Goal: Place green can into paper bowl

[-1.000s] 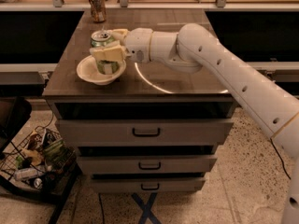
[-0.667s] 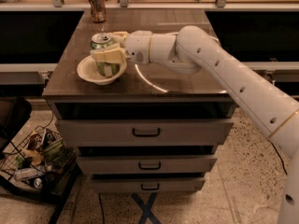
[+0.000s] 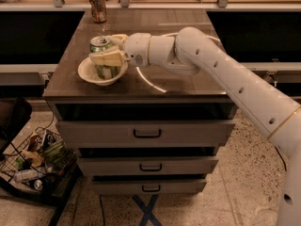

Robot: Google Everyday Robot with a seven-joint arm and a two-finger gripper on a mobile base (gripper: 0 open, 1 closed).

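Observation:
The green can (image 3: pixel 100 44) stands upright inside the cream-white paper bowl (image 3: pixel 85 73) at the left of the dark wooden tabletop (image 3: pixel 188 81). Its silver top shows above the bowl's rim, and its lower part shows green inside the bowl. My gripper (image 3: pixel 104 49) reaches in from the right at the end of the white arm and is opening around the can. One pale finger (image 3: pixel 107 58) lies across the can's near side and the other sits behind it.
An orange-brown can (image 3: pixel 97 6) stands at the table's back left. Below the tabletop is a cabinet with three drawers (image 3: pixel 146 133). A wire basket of clutter (image 3: pixel 37 166) sits on the floor at the lower left. A rail runs behind the table.
The gripper and can have sunk very slightly, so the can sits a little deeper in the bowl. Apart from the gripper starting to open, nothing else has visibly moved.

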